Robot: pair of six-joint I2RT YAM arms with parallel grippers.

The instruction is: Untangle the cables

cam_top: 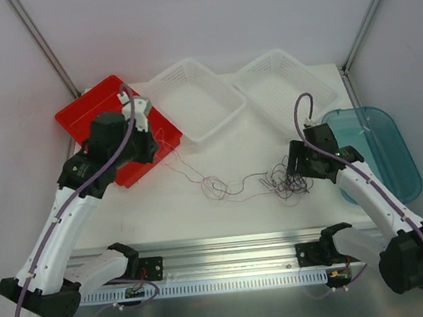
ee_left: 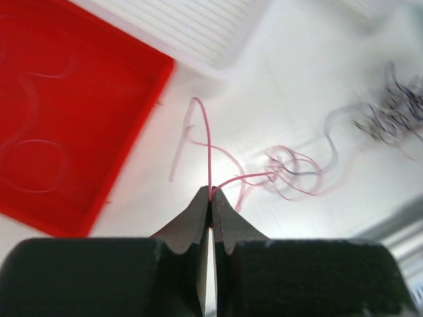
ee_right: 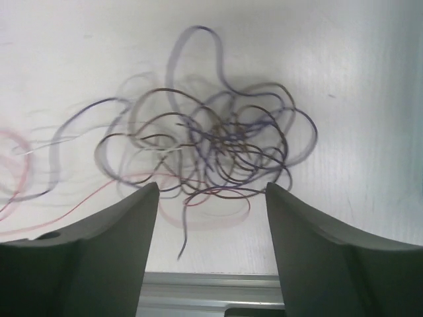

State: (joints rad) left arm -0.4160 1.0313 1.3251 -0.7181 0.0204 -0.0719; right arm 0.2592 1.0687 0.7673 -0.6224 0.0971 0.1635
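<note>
watching remotely, i saw the left gripper (ee_left: 211,195) pinched shut on a pink cable (ee_left: 209,139) beside the red tray (ee_left: 59,119), while the right gripper (ee_right: 211,193) hung with jaws apart over the dark tangle of cables (ee_right: 225,142) on the white table (ee_right: 370,79).

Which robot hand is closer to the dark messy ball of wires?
Right. The right gripper hovers open, right over the dark tangle. The left gripper is far off by the red tray, pinching a pink wire.
</note>
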